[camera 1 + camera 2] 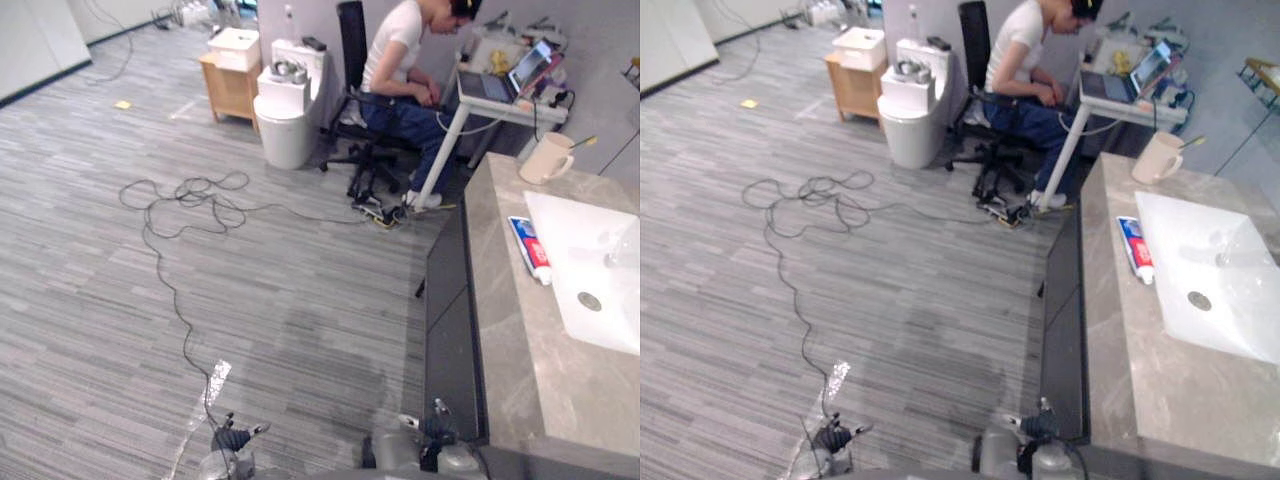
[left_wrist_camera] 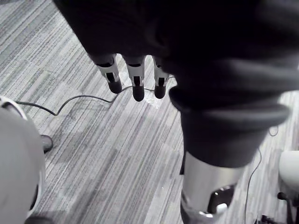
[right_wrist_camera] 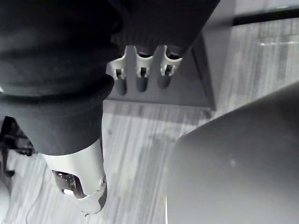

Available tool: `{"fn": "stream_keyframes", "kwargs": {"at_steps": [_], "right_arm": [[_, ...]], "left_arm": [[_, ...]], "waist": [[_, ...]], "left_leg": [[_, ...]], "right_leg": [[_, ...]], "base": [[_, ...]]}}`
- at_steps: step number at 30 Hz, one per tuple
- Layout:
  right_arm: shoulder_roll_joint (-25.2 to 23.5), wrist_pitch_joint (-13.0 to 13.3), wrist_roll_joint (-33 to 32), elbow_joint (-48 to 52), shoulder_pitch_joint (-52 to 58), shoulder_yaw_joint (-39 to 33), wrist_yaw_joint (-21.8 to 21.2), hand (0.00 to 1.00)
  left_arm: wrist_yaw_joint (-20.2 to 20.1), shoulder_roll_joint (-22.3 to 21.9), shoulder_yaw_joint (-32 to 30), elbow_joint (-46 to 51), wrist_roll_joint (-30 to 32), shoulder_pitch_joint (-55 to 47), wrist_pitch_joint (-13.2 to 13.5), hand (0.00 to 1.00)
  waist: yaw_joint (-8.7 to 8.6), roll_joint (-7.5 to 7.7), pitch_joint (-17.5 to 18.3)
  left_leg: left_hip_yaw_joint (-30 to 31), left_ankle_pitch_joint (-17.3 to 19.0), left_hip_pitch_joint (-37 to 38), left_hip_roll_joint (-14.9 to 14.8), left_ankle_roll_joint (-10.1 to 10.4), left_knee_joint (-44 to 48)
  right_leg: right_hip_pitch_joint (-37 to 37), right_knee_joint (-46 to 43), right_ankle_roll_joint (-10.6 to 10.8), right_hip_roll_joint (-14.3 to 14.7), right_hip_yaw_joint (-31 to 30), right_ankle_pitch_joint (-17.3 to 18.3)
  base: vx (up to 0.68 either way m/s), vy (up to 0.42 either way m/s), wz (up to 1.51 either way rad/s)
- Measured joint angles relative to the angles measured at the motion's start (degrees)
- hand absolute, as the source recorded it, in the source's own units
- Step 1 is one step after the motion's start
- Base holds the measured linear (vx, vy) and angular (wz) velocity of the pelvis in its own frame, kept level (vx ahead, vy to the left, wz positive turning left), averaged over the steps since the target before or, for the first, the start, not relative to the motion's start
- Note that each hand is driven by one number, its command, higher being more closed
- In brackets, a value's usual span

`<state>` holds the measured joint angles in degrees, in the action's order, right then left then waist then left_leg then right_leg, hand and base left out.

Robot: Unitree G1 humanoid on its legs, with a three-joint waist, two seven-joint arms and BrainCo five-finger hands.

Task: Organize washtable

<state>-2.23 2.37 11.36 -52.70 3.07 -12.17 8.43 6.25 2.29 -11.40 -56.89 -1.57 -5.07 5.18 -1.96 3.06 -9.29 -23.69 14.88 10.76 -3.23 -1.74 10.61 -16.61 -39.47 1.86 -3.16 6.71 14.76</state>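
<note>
Toothpaste (image 1: 530,249) lies loose on counter (image 1: 510,350) beside sink (image 1: 575,235), mug (image 1: 545,158) at far end; nothing tidied yet. Left hand (image 2: 135,80), right hand (image 3: 140,77) hang straight-fingered, empty.

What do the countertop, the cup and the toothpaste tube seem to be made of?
The countertop looks like polished stone or a stone imitation: grey-beige, mottled, slightly glossy. The cup seems glazed ceramic or plastic: cream, smooth, thick handle. The toothpaste tube appears soft plastic: white with red and blue print, flattened shape.
</note>
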Motion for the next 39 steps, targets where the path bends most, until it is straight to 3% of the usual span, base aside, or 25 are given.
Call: {"fn": "stream_keyframes", "kwargs": {"at_steps": [2,3,4,5,6,7,8,9,11,13,15,18,19,21,22,24,25,27,29,32,34,36,37,39], "right_arm": [[-0.3,0.1,-0.1,0.1,0.0,-0.4,0.0,0.00],[-0.8,0.1,-0.2,0.1,0.6,-0.5,0.1,0.00],[-0.7,0.4,-0.9,0.2,0.8,-0.9,-0.1,0.00],[0.5,0.6,-1.2,0.5,0.6,-1.5,-0.5,0.00],[0.4,0.7,-1.5,1.2,1.0,-1.2,-0.6,0.00],[0.9,0.7,-1.7,1.9,1.3,-1.1,-0.7,0.00],[1.4,0.6,-1.8,2.3,1.3,-1.2,-0.7,0.00],[1.4,0.2,-1.9,2.3,1.5,-1.2,-0.7,0.00],[1.4,-0.3,-1.8,2.0,1.8,-1.2,-0.6,0.00],[1.7,-0.4,-1.9,0.5,1.7,-1.3,-0.1,0.00],[1.7,-0.5,-1.7,-0.7,1.0,-1.1,0.4,0.00],[1.8,-0.5,-1.7,-2.4,0.6,-1.0,0.5,0.00],[1.5,-0.5,-1.5,-2.4,0.6,-1.0,0.7,0.00],[0.9,-0.5,-1.2,-2.4,0.8,-1.2,1.1,0.00],[0.1,-0.6,-1.0,-2.3,0.9,-1.6,1.4,0.00],[-0.1,-0.6,-0.7,-2.1,1.0,-1.5,1.3,0.00],[-0.1,-0.6,-0.6,-1.9,1.0,-1.5,1.3,0.00],[0.4,-0.6,-0.6,-1.2,0.5,-1.0,1.3,0.00],[0.7,-0.4,-0.7,-1.0,-0.1,0.7,1.3,0.00],[1.3,0.1,-0.7,-1.1,-1.4,4.2,1.2,0.00],[1.5,0.0,-0.7,-1.7,-2.5,4.4,1.2,0.00],[1.7,-0.1,-0.7,-2.7,-3.0,4.2,1.3,0.00],[2.0,0.0,-0.8,-2.6,-3.2,4.2,1.2,0.00],[3.2,0.3,-0.7,-2.4,-3.8,3.6,1.2,0.00]], "left_arm": [[0.0,-0.2,-0.1,-0.1,0.2,-0.3,0.0,0.00],[0.0,-0.2,-0.8,0.2,1.2,-0.2,0.3,0.00],[-0.1,-0.6,-1.7,0.1,1.4,0.3,0.3,0.00],[0.0,-2.1,-2.7,0.2,1.5,0.8,0.3,0.00],[-0.1,-2.2,-2.7,0.7,1.6,0.8,0.4,0.00],[-0.1,-2.5,-2.8,1.3,1.6,0.7,0.4,0.00],[-0.1,-2.8,-2.9,2.1,1.6,0.2,0.5,0.00],[-0.1,-2.6,-3.5,2.6,1.1,-0.4,0.4,0.00],[0.0,-2.7,-5.0,3.5,0.2,-0.5,0.6,0.00],[0.0,-2.6,-5.3,3.6,-1.8,-0.4,1.3,0.00],[0.3,-3.3,-7.7,3.4,-5.1,-0.6,1.7,0.00],[0.5,-3.7,-9.7,3.3,-7.5,-0.6,1.9,0.00],[0.6,-3.6,-9.7,3.1,-7.7,-0.5,2.0,0.00],[1.1,-3.7,-9.7,3.3,-7.7,-0.4,2.1,0.00],[1.4,-3.2,-10.3,3.3,-7.5,0.1,1.8,0.00],[1.4,-2.7,-10.4,2.6,-6.9,1.2,1.2,0.00],[1.4,-2.4,-9.9,2.1,-6.5,1.6,0.8,0.00],[1.5,-1.4,-7.7,0.6,-4.7,2.2,0.1,0.00],[1.4,-0.7,-5.0,-0.5,-4.0,1.7,0.1,0.00],[0.9,0.3,-1.0,-1.1,-2.6,1.6,0.2,0.00],[0.3,0.4,0.2,-1.2,-2.0,1.7,0.2,0.00],[0.0,1.0,0.8,-2.9,-0.4,2.7,0.0,0.00],[-0.1,1.2,0.8,-3.5,0.2,3.0,0.0,0.00],[-0.2,0.7,1.9,-3.7,1.5,3.6,-0.1,0.00]], "waist": [[-0.25,0.04,0.0],[-0.20,1.18,0.0],[-0.11,1.77,0.1],[0.33,-0.60,-0.7],[0.34,-0.96,-0.8],[0.76,-2.34,-1.3],[1.18,-3.39,-1.8],[1.29,-3.33,-1.9],[2.06,-2.52,-2.4],[3.07,-2.07,-2.4],[3.35,-1.96,-2.5],[4.54,-1.94,-2.5],[4.61,-1.35,-2.3],[4.37,-1.03,-1.8],[4.26,0.04,-1.5],[4.32,0.68,-1.2],[4.29,0.74,-1.3],[4.04,0.27,-2.0],[3.21,-0.08,-2.2],[1.87,-0.14,-2.2],[0.99,-0.29,-2.2],[0.46,0.27,-2.4],[-0.08,0.88,-2.4],[-0.61,-2.50,-3.8]], "left_leg": [[1.9,0.4,2.1,0.4,0.8,-0.6],[3.8,1.3,3.2,1.9,2.4,-0.1],[4.9,2.2,3.4,2.1,3.4,1.6],[6.2,3.2,1.4,-1.0,5.0,9.0],[6.5,3.3,-2.9,-2.9,6.1,18.0],[6.1,3.7,-7.6,-6.4,7.1,27.0],[3.9,4.0,-11.4,-10.2,6.9,33.9],[1.9,4.0,-14.0,-12.9,6.9,35.8],[0.0,4.0,-16.6,-14.1,6.8,32.8],[0.6,3.6,-19.1,-12.6,6.8,24.9],[5.3,1.4,-21.8,-9.9,8.5,11.0],[11.9,-3.6,-23.3,-9.3,10.1,4.4],[12.9,-8.1,-23.2,-8.0,9.4,5.5],[12.1,-10.2,-24.2,-6.7,6.0,10.6],[9.9,-6.9,-24.9,-6.5,3.7,14.8],[7.5,-3.1,-24.5,-6.1,2.1,17.5],[6.6,-2.1,-23.8,-5.8,1.3,17.7],[1.4,0.2,-17.3,-5.3,0.3,14.9],[-2.3,0.2,-10.5,-5.1,0.3,10.0],[-9.5,-0.4,-4.0,-4.8,1.3,3.1],[-13.4,-0.9,-2.5,-4.3,2.1,0.9],[-15.2,-0.9,-1.5,-2.6,2.6,0.2],[-14.2,-0.3,-0.3,-1.9,3.9,0.2],[-11.9,0.2,2.0,-2.9,5.0,0.0]], "right_leg": [[-0.3,5.8,-1.9,2.3,-0.4,-1.8],[1.5,11.0,-4.5,1.6,0.1,-8.6],[2.1,10.0,-6.1,0.8,1.1,-6.4],[3.9,10.2,-6.3,1.5,2.8,-5.5],[5.6,12.5,-5.8,1.9,2.8,-4.5],[7.4,14.8,-5.8,3.4,3.3,-4.2],[9.8,17.0,-5.4,4.7,3.7,-3.5],[12.3,18.5,-5.5,5.2,4.0,-2.9],[16.4,20.5,-5.4,4.9,4.1,-2.4],[19.1,22.4,-4.8,4.0,2.9,-1.7],[21.2,23.5,-3.1,2.4,0.3,-0.7],[22.1,23.7,0.1,1.1,-4.6,1.3],[22.8,23.9,1.7,0.0,-6.8,2.2],[23.9,24.5,3.0,-2.0,-9.1,3.0],[23.2,23.6,3.8,-3.6,-10.4,2.6],[20.9,19.2,5.5,-5.1,-11.8,1.3],[19.5,16.0,5.4,-5.5,-11.8,0.9],[10.9,-1.8,2.7,-7.4,-9.6,-1.3],[8.7,-4.7,1.7,-8.3,-3.1,-0.4],[5.3,1.9,1.4,-7.6,10.3,0.3],[3.6,10.9,-0.7,-6.3,19.0,-2.1],[3.4,22.6,-5.6,-3.8,27.6,-9.4],[4.4,24.4,-11.2,-3.1,27.2,-11.8],[5.7,23.6,-10.7,-1.1,25.8,-10.2]], "base": [[0.48,-0.086,0.37],[0.50,-0.112,0.62],[0.43,-0.116,0.60],[0.32,-0.118,0.50],[0.37,-0.162,0.46],[0.33,-0.154,0.34],[0.40,-0.170,0.18],[0.33,-0.120,0.08],[0.32,-0.088,0.00],[0.30,0.004,-0.24],[0.35,0.139,-0.50],[0.36,0.280,-0.89],[0.29,0.320,-0.80],[0.43,0.477,-0.71],[0.44,0.497,-0.63],[0.32,0.415,-0.53],[0.36,0.479,-0.64],[0.32,0.381,-0.87],[0.20,0.199,-1.02],[0.16,0.136,-1.07],[0.22,0.086,-1.11],[0.32,-0.015,-1.08],[0.29,-0.061,-0.78],[0.27,-0.031,-0.65]]}}
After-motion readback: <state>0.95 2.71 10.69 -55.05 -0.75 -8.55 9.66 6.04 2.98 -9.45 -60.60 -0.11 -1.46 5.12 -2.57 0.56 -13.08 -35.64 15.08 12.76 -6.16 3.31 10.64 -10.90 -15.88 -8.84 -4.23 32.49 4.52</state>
